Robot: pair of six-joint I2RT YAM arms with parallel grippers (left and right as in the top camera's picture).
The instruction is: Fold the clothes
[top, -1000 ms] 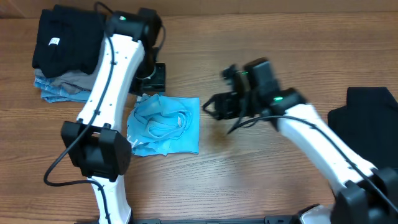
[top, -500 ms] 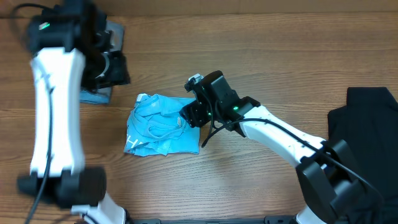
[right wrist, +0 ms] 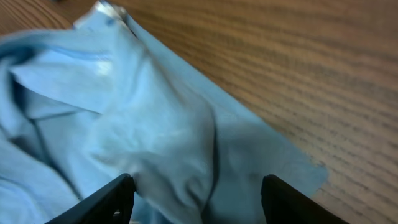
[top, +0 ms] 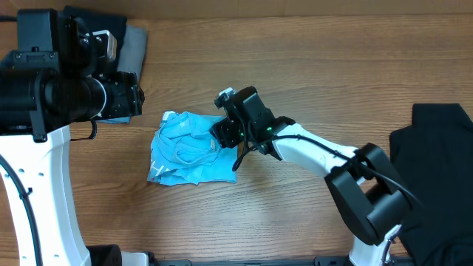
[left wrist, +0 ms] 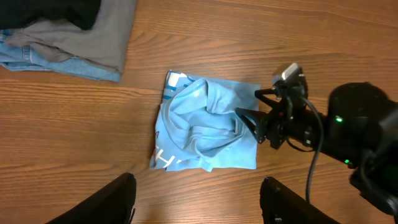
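Table (top: 310,59): wood, three lots of clothes on it.

Black garment (top: 436,140): right edge, partly out of frame, lying loose and rumpled. Not folded. Neither gripper is near it.

Stack (left wrist: 56,37): far left corner, black on grey on denim-blue, flat layers. Looks like the finished pile, though the overhead mostly hides it behind the left arm.

Blue T-shirt (top: 188,148): left of centre, well apart from both other lots. Bunched into a rough square, with a raised ridge of fabric across the middle, print showing at the left edge and loose corners. I'd call it half-folded at best; it needs flattening and at least one more clean fold.

Right gripper (right wrist: 196,183): at the shirt's right edge, low over the fabric, fingers spread with nothing clamped. Can't tell whether the tips touch the cloth.

Left gripper (left wrist: 198,180): high to the left of the shirt, looking down, fingers wide apart and empty.

Status, my read: one pile done, T-shirt mid-fold, black piece untouched. Well short of finished.
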